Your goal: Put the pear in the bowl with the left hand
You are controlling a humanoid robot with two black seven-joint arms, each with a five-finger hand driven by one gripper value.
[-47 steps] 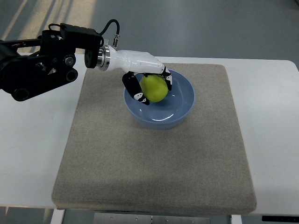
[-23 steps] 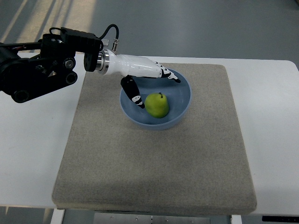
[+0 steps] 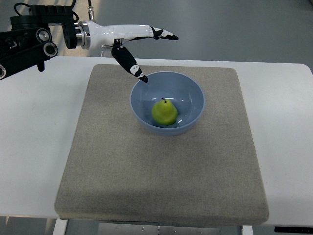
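Note:
A green pear (image 3: 164, 112) sits upright inside the blue bowl (image 3: 190, 95) on the grey mat. My left hand (image 3: 146, 46) is raised above and behind the bowl's far left rim. Its fingers are spread and hold nothing. The white fingers (image 3: 159, 33) point right and the thumb (image 3: 129, 63) points down toward the bowl's rim. The hand is apart from the pear. The right arm does not show.
The grey mat (image 3: 161, 171) covers most of the white table (image 3: 39, 137). The black left forearm (image 3: 29, 36) enters from the upper left. The table's far edge runs just behind the bowl.
The left hand let the pear go into the bowl, opened, then lifted up and back to the left. The pear settled upright in the bowl.

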